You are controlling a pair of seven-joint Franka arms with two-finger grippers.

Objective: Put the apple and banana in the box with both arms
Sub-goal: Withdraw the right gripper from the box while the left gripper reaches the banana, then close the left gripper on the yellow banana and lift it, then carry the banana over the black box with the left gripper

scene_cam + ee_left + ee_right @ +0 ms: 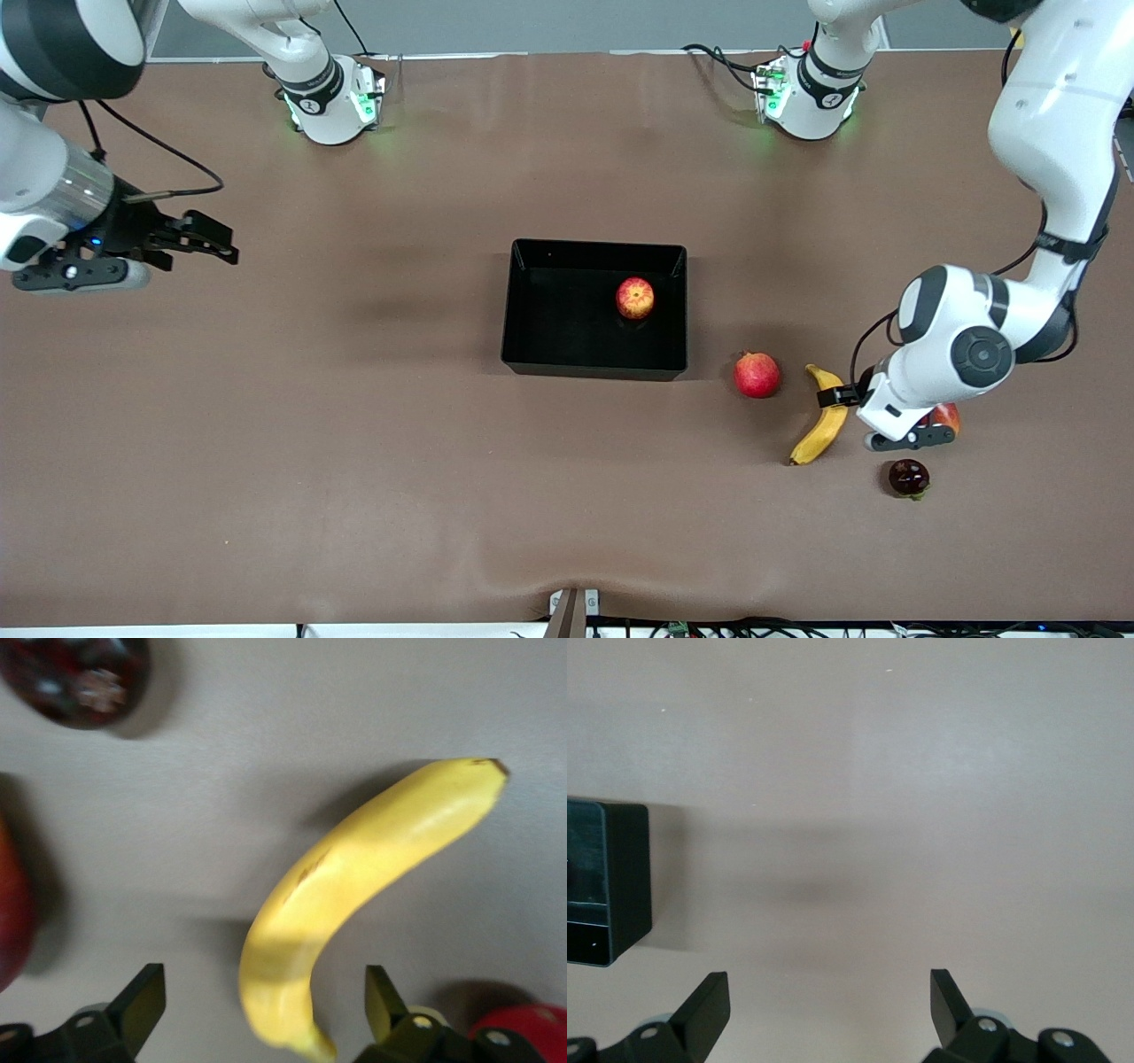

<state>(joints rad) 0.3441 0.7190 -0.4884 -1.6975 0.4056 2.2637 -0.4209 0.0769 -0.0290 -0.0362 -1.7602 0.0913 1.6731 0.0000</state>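
The apple (635, 298) lies inside the black box (532, 306) at mid table. The banana (819, 425) lies on the table toward the left arm's end, nearer the front camera than the box. My left gripper (840, 397) is open and low over the banana's end that lies toward the box. In the left wrist view the banana (354, 895) has that end between the two spread fingers (142, 1005), with nothing gripped by the left gripper (261, 1001). My right gripper (208, 239) is open and empty over bare table at the right arm's end, also in its wrist view (828, 1001).
A pinkish-red round fruit (757, 374) sits between the box and the banana. A red-yellow fruit (946, 415) is partly hidden by the left hand. A dark round fruit (909, 478) lies nearer the front camera. The box corner (607, 881) shows in the right wrist view.
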